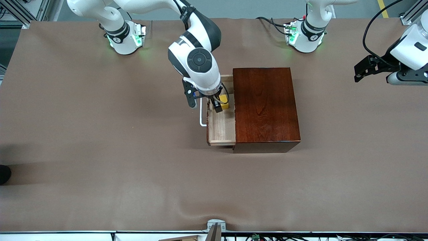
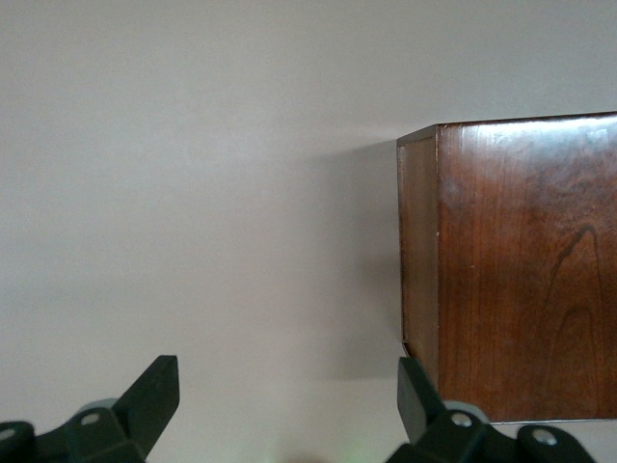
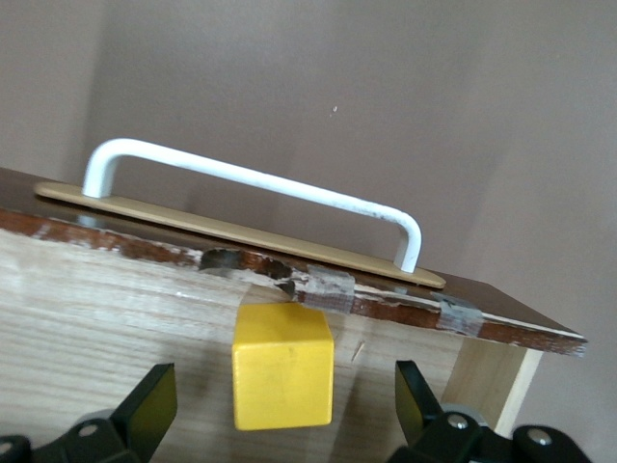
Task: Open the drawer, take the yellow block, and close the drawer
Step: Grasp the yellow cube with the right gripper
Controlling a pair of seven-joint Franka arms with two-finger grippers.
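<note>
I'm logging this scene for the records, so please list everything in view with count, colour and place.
glossy reddish-brown wooden box: one, dark red-brown, mid-table.
pale-wood drawer: one, light wood inside, pulled open toward the right arm's end.
white loop handle: one, white, on the drawer front.
small yellow cube: one, yellow, on the drawer floor.
brown table cover: one, brown.
right gripper: open, above the drawer and the cube.
left gripper: open, waiting above the table's left-arm end.

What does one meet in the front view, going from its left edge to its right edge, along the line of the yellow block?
Bare table → one finger of the open right gripper → white loop handle → the gripper's other finger, over the drawer → yellow block → dark wooden box → bare table again.
</note>
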